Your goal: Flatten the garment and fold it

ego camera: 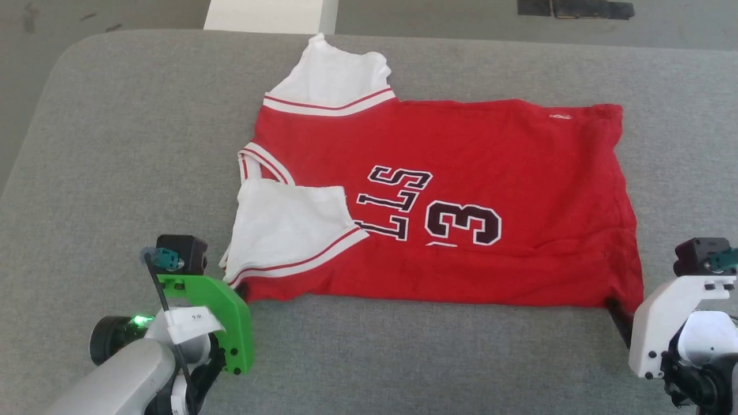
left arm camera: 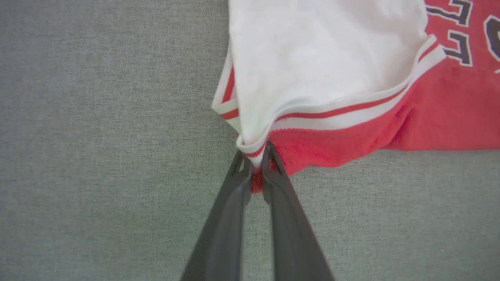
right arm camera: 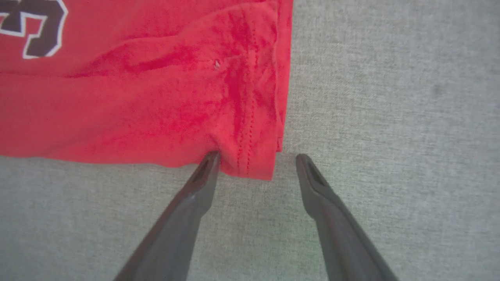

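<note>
The red jersey [ego camera: 461, 173] lies spread sideways on the grey surface, its black-and-white lettering and number facing up. Its two white sleeves show on the left, the near one folded in. My left gripper [left arm camera: 256, 162] is shut on the jersey's near left corner [left arm camera: 256, 183], where the striped trim bunches between the fingers. At the near right hem corner [right arm camera: 250, 156] my right gripper [right arm camera: 256, 158] stands open: one finger is at the fabric edge, the other over bare surface beside it. In the head view the left gripper [ego camera: 241, 291] and right gripper [ego camera: 616, 308] sit at the jersey's two near corners.
The grey padded table [ego camera: 115, 173] runs well beyond the jersey on all sides but the far one. Its far edge meets a grey floor with a white panel [ego camera: 265, 14] and a dark mat [ego camera: 576, 8].
</note>
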